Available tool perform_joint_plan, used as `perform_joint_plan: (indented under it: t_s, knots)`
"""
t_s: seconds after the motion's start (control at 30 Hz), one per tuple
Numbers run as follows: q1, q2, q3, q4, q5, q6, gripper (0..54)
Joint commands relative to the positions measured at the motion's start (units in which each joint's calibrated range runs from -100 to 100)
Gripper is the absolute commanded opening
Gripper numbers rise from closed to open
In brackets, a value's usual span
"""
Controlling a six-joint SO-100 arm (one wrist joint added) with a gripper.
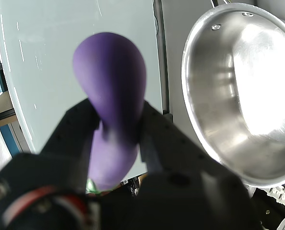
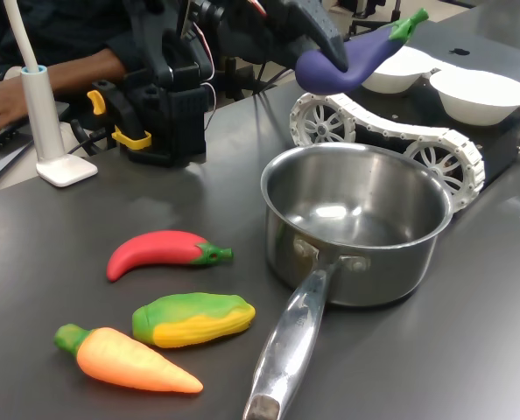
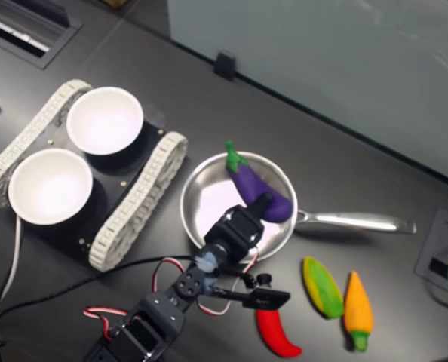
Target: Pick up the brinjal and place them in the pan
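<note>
The gripper [image 2: 323, 54] clamps one purple brinjal [image 2: 358, 56] in the air above the far rim of the single steel pan [image 2: 358, 229], the fruit's long axis running from its rounded end in the jaws up to the green stem cap at the first exterior view's right. Near the pan, at that view's left, lie three toys: one red chilli [image 2: 159, 252], one green-and-yellow corn [image 2: 193, 318], one orange carrot [image 2: 124, 360]. Two white bowls [image 2: 476, 94] sit on a tracked white-wheeled vehicle [image 2: 391, 137] beyond. No readable writing appears anywhere
</note>
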Motion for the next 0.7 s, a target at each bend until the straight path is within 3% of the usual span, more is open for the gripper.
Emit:
perform_joint_plan:
  t_s: [0.0, 0.67]
  knots:
    - [-1.2, -0.9, -0.1, -4.7, 0.3, -0.4, 0.2]
    - [-1.8, -0.6, 7.1, -7.8, 1.2, -0.3, 0.2]
